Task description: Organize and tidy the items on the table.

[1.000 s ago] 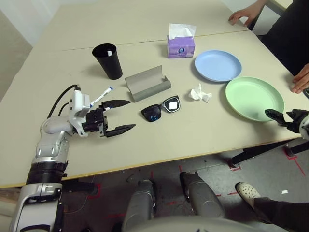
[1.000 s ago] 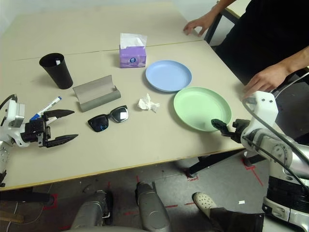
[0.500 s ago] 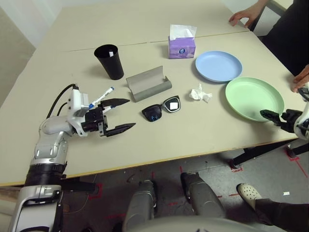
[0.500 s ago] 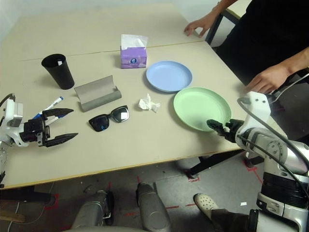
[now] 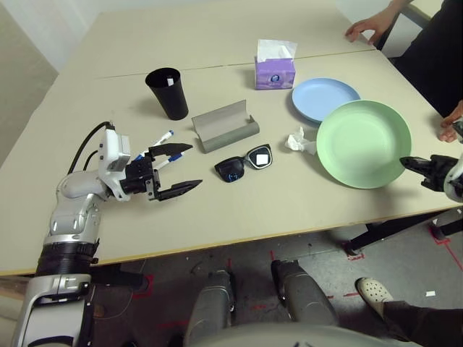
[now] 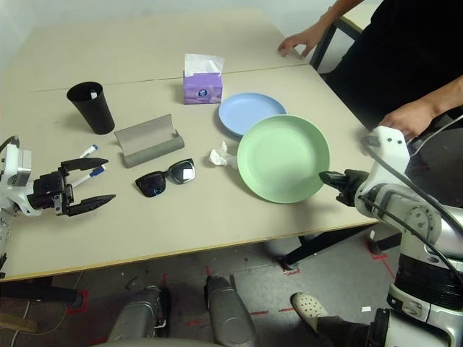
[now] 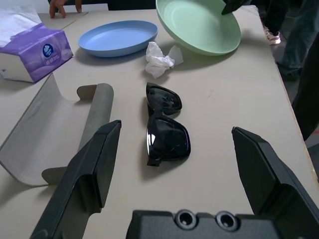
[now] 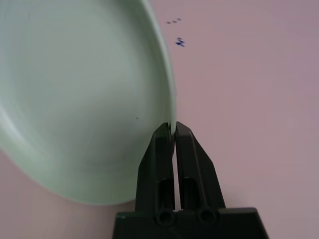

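The right gripper [image 6: 323, 176] pinches the green plate [image 6: 278, 159] by its rim, tilted up near the table's [image 5: 239, 217] right edge. The left gripper [image 5: 179, 169] gapes empty. Sunglasses [image 5: 244, 163], case [image 5: 225, 126], tissue [image 5: 298, 139] and marker [image 5: 162, 136] lie unsorted.

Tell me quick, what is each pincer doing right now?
Left pincer: open, holding nothing, markers beside it.
Right pincer: shut on the rim of the green plate, which is tilted up off the table.

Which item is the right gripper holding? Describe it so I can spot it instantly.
On the table, look to the right half, just nearer than the blue plate. The green plate is pinched at its rim by the right gripper; unlike its flat neighbour, it is tilted.
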### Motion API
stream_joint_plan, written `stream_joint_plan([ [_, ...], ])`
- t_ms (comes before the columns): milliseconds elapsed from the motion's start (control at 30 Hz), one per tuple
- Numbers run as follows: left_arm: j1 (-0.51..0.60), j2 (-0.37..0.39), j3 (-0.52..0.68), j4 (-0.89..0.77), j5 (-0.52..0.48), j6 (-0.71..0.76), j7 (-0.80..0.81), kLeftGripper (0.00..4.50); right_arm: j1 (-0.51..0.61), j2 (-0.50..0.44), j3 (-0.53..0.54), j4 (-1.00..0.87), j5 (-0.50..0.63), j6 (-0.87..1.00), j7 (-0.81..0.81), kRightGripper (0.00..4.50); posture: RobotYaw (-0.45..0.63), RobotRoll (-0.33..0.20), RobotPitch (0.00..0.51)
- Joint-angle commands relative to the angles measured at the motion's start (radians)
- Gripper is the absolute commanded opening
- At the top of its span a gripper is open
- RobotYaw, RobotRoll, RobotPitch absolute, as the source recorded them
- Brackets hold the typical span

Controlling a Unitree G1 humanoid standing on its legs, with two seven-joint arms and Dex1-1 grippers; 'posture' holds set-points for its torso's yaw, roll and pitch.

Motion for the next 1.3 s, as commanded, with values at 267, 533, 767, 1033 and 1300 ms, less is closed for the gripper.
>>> stream_joint_plan([
  [267,0.001,-0.012,-0.005,0.037,0.015,-0.018,-0.006,4.5,-0.421,-0.023,0.046,0.266,-0.005,0.124,-0.023,0.01,-0.18,0.0,0.159],
  [533,0.046,-0.026,0.0,0.005,0.012,-0.022,0.015,4.5,-0.719,-0.074,0.286,0.707,-0.132,-0.032,0.073,0.01,-0.17,0.0,0.16],
  [767,0.061,-0.038,0.002,-0.017,0.008,-0.018,0.038,4.5,-0.956,-0.017,0.425,1.157,-0.309,-0.363,0.161,0.01,-0.16,0.0,0.164],
  [1033,0.098,-0.032,0.015,-0.046,0.0,-0.015,0.051,4.5,-1.057,0.054,0.391,1.391,-0.39,-0.602,0.122,0.01,-0.13,0.0,0.174],
  [1300,0.168,-0.011,0.038,-0.129,-0.028,0.023,0.062,4.5,-1.047,0.07,0.353,1.439,-0.416,-0.677,0.086,0.01,-0.11,0.0,0.202],
])
